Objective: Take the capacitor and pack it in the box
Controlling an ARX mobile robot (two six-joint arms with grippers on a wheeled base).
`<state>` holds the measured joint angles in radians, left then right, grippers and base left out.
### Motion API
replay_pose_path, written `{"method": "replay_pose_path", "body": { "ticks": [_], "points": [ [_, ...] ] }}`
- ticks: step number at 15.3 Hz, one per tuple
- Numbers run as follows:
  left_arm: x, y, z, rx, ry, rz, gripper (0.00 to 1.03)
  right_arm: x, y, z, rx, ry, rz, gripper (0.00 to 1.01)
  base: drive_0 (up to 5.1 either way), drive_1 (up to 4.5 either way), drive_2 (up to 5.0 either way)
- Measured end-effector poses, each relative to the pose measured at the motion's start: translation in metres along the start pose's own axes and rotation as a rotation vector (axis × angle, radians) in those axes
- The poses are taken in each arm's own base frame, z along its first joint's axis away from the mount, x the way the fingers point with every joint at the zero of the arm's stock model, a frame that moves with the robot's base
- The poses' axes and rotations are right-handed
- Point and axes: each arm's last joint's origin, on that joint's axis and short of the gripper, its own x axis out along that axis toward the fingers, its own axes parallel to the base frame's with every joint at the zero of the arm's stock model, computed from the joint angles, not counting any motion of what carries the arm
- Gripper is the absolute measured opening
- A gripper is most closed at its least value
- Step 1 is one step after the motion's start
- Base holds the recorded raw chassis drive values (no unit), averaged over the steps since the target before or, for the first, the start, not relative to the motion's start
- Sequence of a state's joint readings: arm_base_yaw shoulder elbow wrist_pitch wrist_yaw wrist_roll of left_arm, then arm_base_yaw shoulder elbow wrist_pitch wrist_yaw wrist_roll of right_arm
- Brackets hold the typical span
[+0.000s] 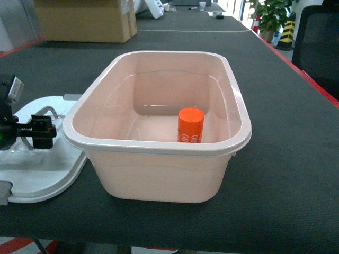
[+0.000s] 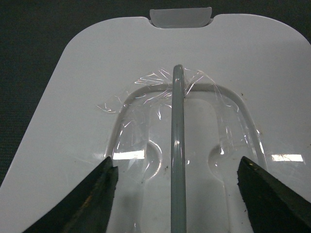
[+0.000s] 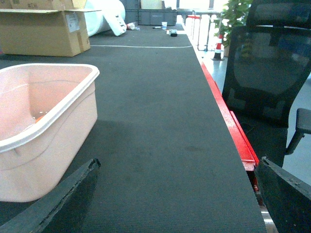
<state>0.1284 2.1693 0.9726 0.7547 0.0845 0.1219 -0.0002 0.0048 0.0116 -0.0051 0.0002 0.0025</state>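
The capacitor [image 1: 190, 125] is seen standing upright inside the box [image 1: 159, 143], near its front wall, right of centre (nothing else is seen in the tub). The white lid [image 2: 73, 111] is laid flat on the desk [image 1: 286, 159], just left of the box. The left gripper [image 2: 177, 187] is held over the lid, jaws spread either side of the grey handle [image 2: 178, 145]. The right gripper [image 3: 175, 204] jaws are spread over bare desk, right of the box.

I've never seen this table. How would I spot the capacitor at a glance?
Find the box, the pale pink tub with a white rim in the middle of the dark table, open on top, with its white lid lying flat to its left. Look inside, toward the near wall: the capacitor stands upright there. It is the only bright orange thing, a small cylinder with white print low on its side.
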Motion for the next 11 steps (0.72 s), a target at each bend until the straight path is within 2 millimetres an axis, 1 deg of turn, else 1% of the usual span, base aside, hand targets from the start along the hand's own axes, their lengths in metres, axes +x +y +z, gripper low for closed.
{"method": "replay_pose_path", "body": {
  "ticks": [4,6,7,10,11],
  "points": [
    [0.0008,0.0023,-0.0027,0.033,0.008,0.002,0.29,0.0000,0.0000,0.0000,0.000,0.000,0.000,0.98,0.0,0.00,0.0],
    [0.0002,0.0017,-0.0031,0.043,0.002,-0.008,0.08,0.0000,0.0000,0.0000,0.000,0.000,0.000,0.98,0.0,0.00,0.0],
    [-0.0004,0.0014,-0.0041,0.045,0.002,-0.013,0.02,0.0000,0.0000,0.0000,0.000,0.000,0.000,0.98,0.0,0.00,0.0],
    [-0.0016,0.0016,-0.0038,0.058,-0.011,0.007,0.02,0.0000,0.0000,0.0000,0.000,0.000,0.000,0.98,0.0,0.00,0.0],
    [-0.0048,0.0021,-0.0011,0.045,-0.009,0.018,0.02,0.0000,0.0000,0.0000,0.000,0.000,0.000,0.98,0.0,0.00,0.0]
  ]
}}
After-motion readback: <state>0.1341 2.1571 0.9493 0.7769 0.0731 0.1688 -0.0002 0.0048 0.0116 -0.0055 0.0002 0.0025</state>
